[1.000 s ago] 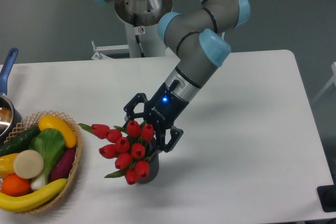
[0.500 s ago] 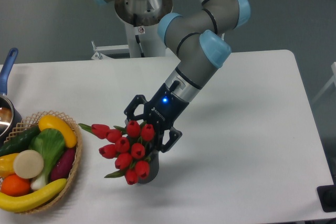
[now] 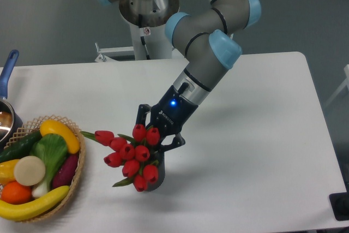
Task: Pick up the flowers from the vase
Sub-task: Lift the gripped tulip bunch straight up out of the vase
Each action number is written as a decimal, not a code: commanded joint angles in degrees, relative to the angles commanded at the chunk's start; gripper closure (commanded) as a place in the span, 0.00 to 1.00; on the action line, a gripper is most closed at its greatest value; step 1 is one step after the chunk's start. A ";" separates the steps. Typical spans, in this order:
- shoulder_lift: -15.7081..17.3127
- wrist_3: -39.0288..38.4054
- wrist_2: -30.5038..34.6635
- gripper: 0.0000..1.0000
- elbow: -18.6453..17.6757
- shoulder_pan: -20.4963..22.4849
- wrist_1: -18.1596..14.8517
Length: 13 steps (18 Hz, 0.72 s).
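Observation:
The flowers point(image 3: 131, 154), a bunch of red tulip buds with green stems and leaves, stand in the vase point(image 3: 157, 180), a small dark grey cylinder near the table's front. The bunch leans left, toward the basket. My gripper point(image 3: 157, 133) comes down at a slant from the upper right, and its black fingers point(image 3: 143, 114) are drawn in on either side of the bunch just above the vase mouth, shut on the stems. The buds hide the fingertips and most of the vase.
A wicker basket point(image 3: 76, 170) of fruit and vegetables sits at the front left, close to the outermost bud. A blue-handled metal pot point(image 3: 6, 80) stands at the left edge. The arm's base point(image 3: 147, 9) rises behind the table.
The fingers stood spread wide around the bunch and have now drawn in against it. The buds have shifted slightly down and right.

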 joint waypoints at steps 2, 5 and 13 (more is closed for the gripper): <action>0.18 -1.40 0.00 0.71 0.09 0.18 0.00; 1.31 -3.60 -1.84 0.70 0.26 0.18 0.00; 4.31 -8.51 -3.16 0.70 2.19 0.62 0.00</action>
